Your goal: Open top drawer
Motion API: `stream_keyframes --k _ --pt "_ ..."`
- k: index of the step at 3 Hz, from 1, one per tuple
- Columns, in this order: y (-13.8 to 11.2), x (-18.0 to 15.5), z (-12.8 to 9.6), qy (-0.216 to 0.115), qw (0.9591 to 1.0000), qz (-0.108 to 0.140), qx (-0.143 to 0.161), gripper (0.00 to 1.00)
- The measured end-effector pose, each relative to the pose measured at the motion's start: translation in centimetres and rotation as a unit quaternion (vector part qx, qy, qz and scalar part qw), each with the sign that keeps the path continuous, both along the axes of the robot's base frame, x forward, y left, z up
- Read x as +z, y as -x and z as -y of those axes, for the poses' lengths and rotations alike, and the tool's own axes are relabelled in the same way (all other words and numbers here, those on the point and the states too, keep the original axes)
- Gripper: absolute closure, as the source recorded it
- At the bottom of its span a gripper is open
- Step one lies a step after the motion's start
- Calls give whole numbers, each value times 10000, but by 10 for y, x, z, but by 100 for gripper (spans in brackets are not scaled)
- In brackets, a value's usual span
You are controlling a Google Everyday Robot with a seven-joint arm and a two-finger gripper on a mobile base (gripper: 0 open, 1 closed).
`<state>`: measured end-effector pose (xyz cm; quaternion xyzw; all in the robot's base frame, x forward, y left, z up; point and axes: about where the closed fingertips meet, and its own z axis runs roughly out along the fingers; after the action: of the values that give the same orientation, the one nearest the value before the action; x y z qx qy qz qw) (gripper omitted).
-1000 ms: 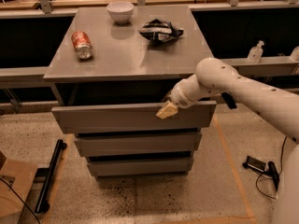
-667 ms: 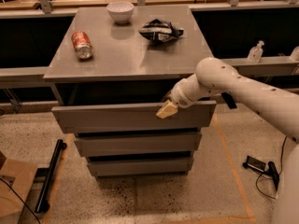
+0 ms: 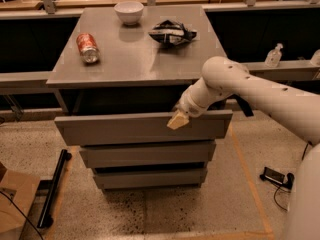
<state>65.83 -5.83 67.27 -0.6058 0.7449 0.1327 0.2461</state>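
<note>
The top drawer (image 3: pixel 115 129) stands partly out beneath the counter (image 3: pixel 135 64). The tool (image 3: pixel 178 120) sits on its upper front edge, right of centre; whether it is spread or pressed together cannot be told. Because the hold is off-centre, the pull should probably run straight outward and level, so the drawer does not skew.

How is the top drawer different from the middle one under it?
The top drawer is pulled out farthest, with a dark gap behind its front; the middle drawer sits further back. The top drawer's front looks wider and taller than the middle drawer's. The robot's hand is at the top drawer's upper edge; nothing touches the middle drawer. Both are plain grey with no handles.
</note>
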Motion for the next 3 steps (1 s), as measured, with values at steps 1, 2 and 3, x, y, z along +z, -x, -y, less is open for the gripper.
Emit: stream_keyframes --k 1,2,3 --pt "46 2 7 251 9990 -337 -166 62" --pt "46 2 7 252 9990 -337 -167 38" --pt "80 9 13 294 9976 -494 -387 15"
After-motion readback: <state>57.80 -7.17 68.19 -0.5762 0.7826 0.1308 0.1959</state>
